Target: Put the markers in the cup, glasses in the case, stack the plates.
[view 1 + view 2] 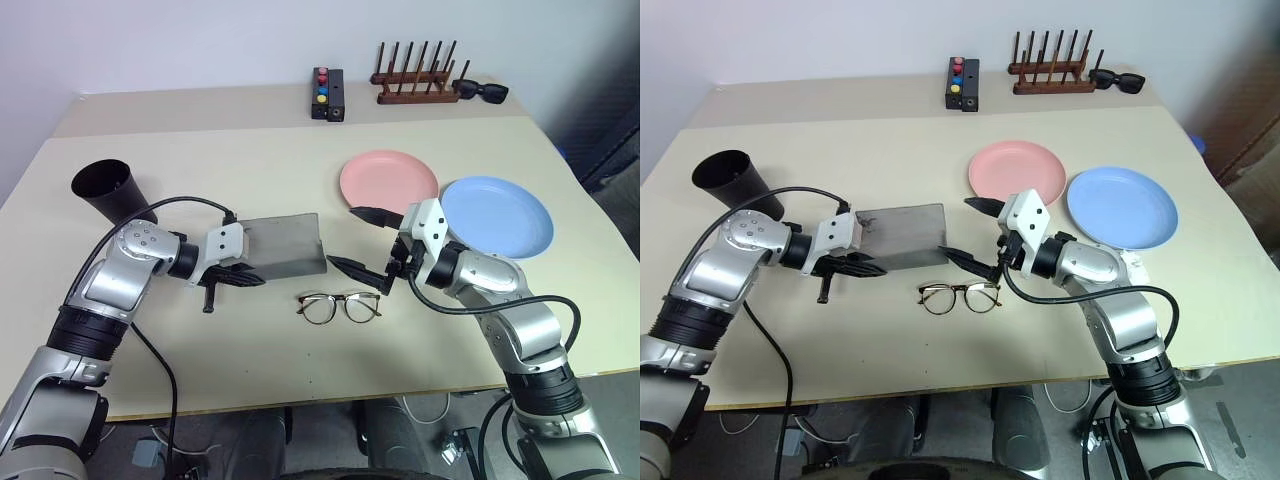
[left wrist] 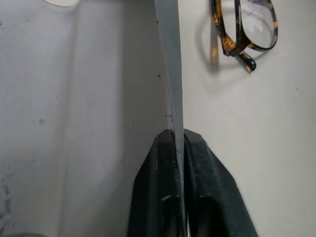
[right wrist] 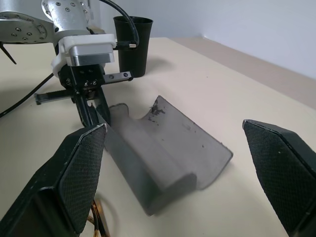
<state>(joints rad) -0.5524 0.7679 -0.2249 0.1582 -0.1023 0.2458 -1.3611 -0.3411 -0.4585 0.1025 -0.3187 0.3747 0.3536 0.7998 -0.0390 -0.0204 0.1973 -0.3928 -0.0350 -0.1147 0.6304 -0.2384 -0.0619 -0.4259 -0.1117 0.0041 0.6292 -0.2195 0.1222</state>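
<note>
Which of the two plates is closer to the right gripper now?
The pink plate: one open finger of the right gripper overlaps its near rim, while the blue plate lies farther right.

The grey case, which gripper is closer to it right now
Left. The left gripper is pinching the near edge of the case. The right gripper, fingers wide open, hovers just beside the case's other end, not touching it.

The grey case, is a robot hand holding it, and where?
Yes. The left end effector pinches the thin near edge of the case. The right end effector is open and holds nothing.
</note>
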